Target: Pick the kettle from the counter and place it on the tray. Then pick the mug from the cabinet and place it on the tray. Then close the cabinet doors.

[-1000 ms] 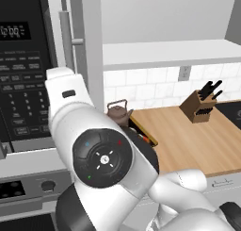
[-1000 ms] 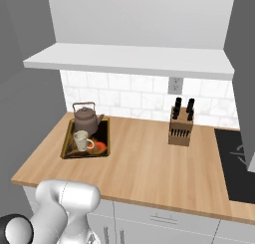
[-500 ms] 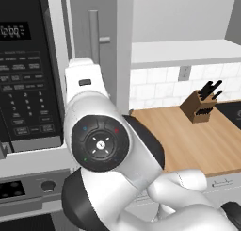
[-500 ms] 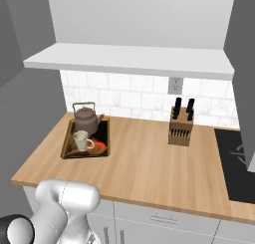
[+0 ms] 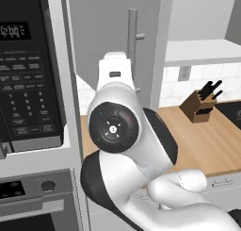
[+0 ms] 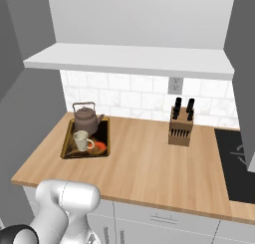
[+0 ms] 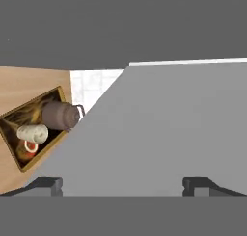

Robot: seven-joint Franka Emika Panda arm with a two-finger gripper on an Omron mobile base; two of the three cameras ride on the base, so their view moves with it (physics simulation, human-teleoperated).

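- Kettle (image 6: 85, 119) and mug (image 6: 81, 140) both on the tray (image 6: 66, 144) at the counter's (image 6: 144, 163) back left corner.
- Only the cabinet door (image 5: 113, 41) left: stiff, flat, light on hinges; best pushed on the panel near its silver bar handle (image 5: 132, 50).
- Gripper (image 7: 122, 183) fingers spread wide, holding nothing, close against the grey panel.

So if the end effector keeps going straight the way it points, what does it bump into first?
Most likely the grey cabinet door, which spreads right ahead of the open end effector. How far off it is, the picture doesn't tell.
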